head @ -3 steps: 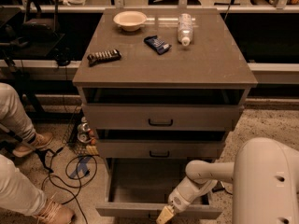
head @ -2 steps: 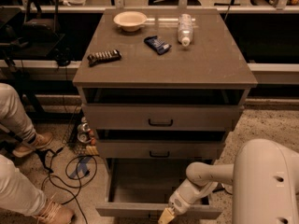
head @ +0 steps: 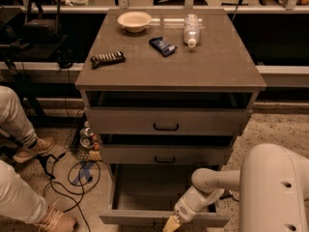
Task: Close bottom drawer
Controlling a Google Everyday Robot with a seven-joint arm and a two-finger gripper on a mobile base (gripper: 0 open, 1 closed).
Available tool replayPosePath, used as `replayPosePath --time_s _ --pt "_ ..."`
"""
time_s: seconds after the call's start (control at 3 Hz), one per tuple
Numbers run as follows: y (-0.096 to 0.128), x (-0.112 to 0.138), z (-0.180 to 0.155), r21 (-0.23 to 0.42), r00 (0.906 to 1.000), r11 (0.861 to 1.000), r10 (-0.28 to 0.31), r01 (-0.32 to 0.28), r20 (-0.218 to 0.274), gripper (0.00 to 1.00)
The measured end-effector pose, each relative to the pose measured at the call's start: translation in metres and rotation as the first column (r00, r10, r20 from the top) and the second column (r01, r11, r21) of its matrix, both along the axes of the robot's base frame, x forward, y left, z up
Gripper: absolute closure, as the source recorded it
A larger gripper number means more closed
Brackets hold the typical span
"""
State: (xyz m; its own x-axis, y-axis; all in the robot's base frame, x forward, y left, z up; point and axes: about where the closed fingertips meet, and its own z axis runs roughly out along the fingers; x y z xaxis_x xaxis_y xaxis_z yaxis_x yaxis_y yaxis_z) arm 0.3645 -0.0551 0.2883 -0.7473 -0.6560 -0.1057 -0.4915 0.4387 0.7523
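On desk (head: 217, 66): bowl (head: 134, 20) rear L, bottle (head: 191, 29) to its R, packet (head: 162, 46) betw. them & nearer front, flat bar (head: 107, 58) front L. Underneath, bottom drawer (head: 130, 218) sticks out furthest fwd. Gripper (head: 171, 224) at its front edge, approx. centre.

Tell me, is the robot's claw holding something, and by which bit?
It cannot be told. The claw is at the front edge of the open grey-brown bottom drawer, but any grip is hidden.

Cabinet top (head: 212, 62): bowl (head: 134, 21) rear left; clear bottle (head: 191, 29) lying rear right; blue packet (head: 162, 46) centre; dark bar (head: 107, 58) left. Gripper (head: 170, 224) at bottom drawer (head: 130, 218) front.
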Motion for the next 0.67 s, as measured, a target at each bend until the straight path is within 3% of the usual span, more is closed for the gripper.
replayPosePath --time_s 0.33,0.67 --pt "-0.015 0.007 -0.021 -0.038 0.9989 0.998 -0.045 0.045 0.011 1.0" --pt "-0.043 0.018 -0.05 -0.078 0.9917 0.989 -0.124 0.127 0.034 1.0"
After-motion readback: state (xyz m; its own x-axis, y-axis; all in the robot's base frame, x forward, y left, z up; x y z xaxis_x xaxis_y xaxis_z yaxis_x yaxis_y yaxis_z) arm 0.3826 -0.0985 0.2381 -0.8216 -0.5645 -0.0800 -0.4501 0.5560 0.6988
